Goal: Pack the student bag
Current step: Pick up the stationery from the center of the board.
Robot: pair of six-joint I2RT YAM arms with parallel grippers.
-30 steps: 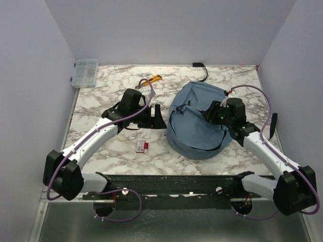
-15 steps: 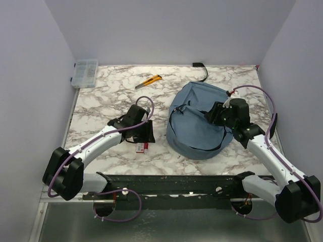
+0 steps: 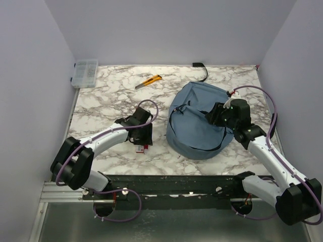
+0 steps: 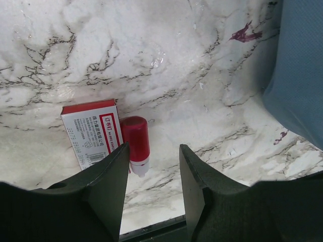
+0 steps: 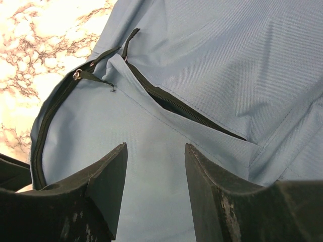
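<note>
Dusty-blue soft fabric backpack (image 3: 197, 126) hasn't budged, right of centre on the marble tabletop (image 3: 101, 106), long axis near-to-far. Right jaws open over its zip pocket (image 5: 171, 103); left jaws swung nearer, open by a red-and-white box (image 4: 91, 133), straddling the small red tube (image 4: 135, 141) beside it

I see two arms built alike: left arm (image 3: 101, 137) and right arm (image 3: 270, 156), white link shells, chunky black joint housings. A lilac left cable (image 3: 149, 104) runs outside the shell, and a matching right cable (image 3: 262, 93) does too. Both are bolted to a black rail (image 3: 171, 184) at the table's near edge. The left gripper (image 4: 153, 156) has matte black wedge left fingers (image 4: 103, 194). The right gripper (image 5: 155, 151) is the same, its right fingers (image 5: 217, 201) scuffed grey.
</note>
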